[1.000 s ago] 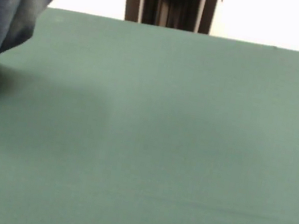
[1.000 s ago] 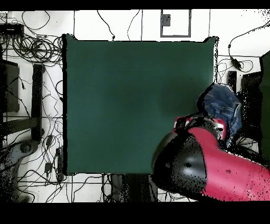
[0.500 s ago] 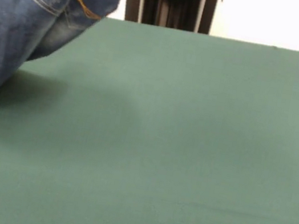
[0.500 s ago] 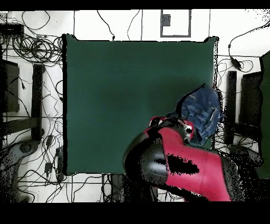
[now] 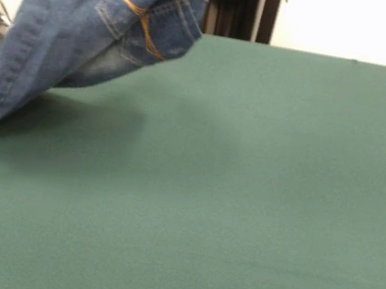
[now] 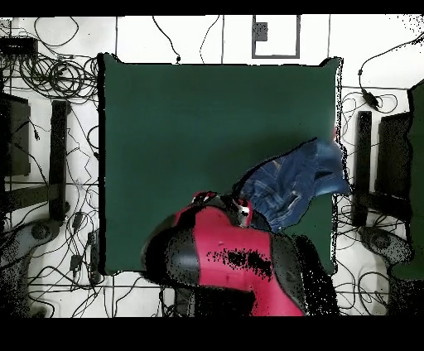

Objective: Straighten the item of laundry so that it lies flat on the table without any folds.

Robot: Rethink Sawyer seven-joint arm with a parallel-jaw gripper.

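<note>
green table [image 5: 258,201] under hanging jeans [image 5: 86,28]

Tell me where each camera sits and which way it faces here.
Front view: across the table from the robot, looking along it; hanging jeans enter from upper left; no arm or gripper visible.
Overhead view: above, looking straight down; the red and black arm reaches in from the bottom edge, jeans at its end.
Shared: the green table and the jeans.
</note>
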